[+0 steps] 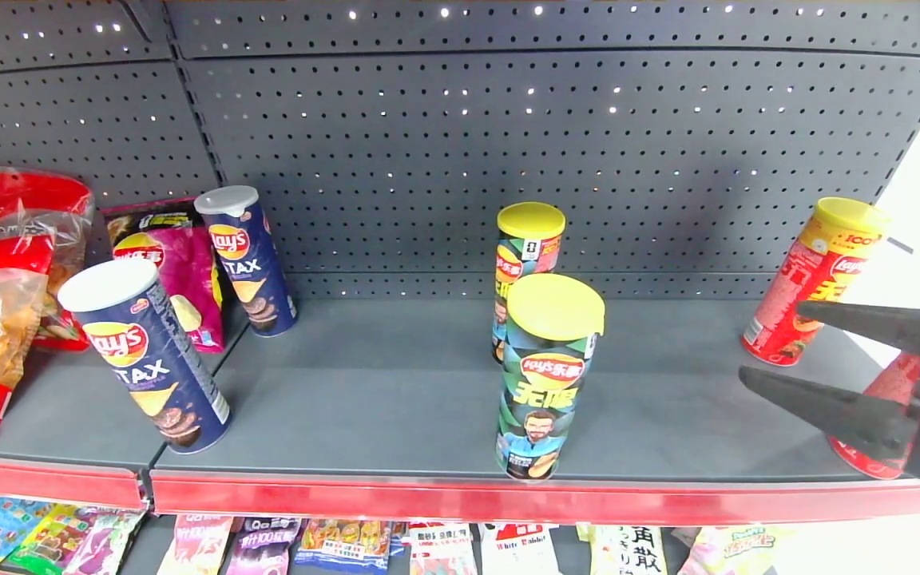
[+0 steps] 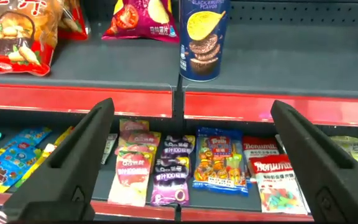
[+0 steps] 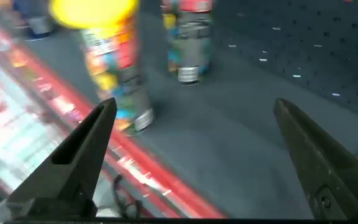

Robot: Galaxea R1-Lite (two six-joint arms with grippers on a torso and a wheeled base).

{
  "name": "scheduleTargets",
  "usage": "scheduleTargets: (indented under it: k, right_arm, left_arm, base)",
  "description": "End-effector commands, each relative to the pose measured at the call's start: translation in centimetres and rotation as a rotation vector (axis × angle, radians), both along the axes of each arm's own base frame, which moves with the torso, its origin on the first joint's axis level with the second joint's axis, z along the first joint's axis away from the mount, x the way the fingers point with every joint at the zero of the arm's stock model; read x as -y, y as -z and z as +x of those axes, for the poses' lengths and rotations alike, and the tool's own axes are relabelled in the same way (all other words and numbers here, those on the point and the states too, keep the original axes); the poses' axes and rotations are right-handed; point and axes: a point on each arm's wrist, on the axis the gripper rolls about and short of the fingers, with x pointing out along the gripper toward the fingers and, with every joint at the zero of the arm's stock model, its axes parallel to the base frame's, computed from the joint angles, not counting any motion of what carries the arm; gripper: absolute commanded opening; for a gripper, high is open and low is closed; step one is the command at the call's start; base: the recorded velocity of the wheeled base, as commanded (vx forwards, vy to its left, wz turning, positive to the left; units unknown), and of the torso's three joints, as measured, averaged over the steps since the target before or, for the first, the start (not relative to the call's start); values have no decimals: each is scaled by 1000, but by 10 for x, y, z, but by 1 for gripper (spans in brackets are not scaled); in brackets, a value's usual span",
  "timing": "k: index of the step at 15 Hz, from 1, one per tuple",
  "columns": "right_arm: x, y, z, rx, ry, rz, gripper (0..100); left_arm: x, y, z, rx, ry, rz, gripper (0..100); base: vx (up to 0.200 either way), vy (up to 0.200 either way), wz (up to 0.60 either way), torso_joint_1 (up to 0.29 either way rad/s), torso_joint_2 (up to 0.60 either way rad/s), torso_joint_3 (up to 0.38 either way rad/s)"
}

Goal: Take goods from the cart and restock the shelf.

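My right hand (image 1: 771, 342) wide, empty, near red yellow-lidded chip tube (image 1: 815, 279) on grey metal shelf (image 1: 396, 399); left hand (image 2: 191, 109) wide too.

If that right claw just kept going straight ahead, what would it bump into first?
Probably the rear green can, centred ahead of the open right claw; the front can stands off to one side.
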Motion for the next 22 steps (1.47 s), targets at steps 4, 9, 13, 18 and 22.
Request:
scheduleTargets:
  k: [4, 9, 13, 18, 22]
  right_arm:
    - [-22, 39, 40, -166, 57, -109, 100]
    - [-33, 55, 54, -212, 152, -194, 100]
    - [-49, 73, 60, -270, 112, -252, 100]
    - [-63, 84, 59, -295, 86, -300, 100]
    - [-70, 89, 64, -311, 75, -317, 100]
  left_arm:
    - [0, 0, 0, 1, -1, 6, 100]
    - [0, 0, 0, 1, 3, 16, 100]
    - [0, 0, 0, 1, 2, 16, 100]
    - [0, 0, 0, 1, 3, 16, 100]
    - [0, 0, 0, 1, 2, 16, 100]
  base:
    - [0, 0, 0, 0, 0, 0]
    - [0, 0, 0, 0, 0, 0]
    - [0, 0, 0, 0, 0, 0]
    - [0, 0, 0, 0, 0, 0]
    - [0, 0, 0, 0, 0, 0]
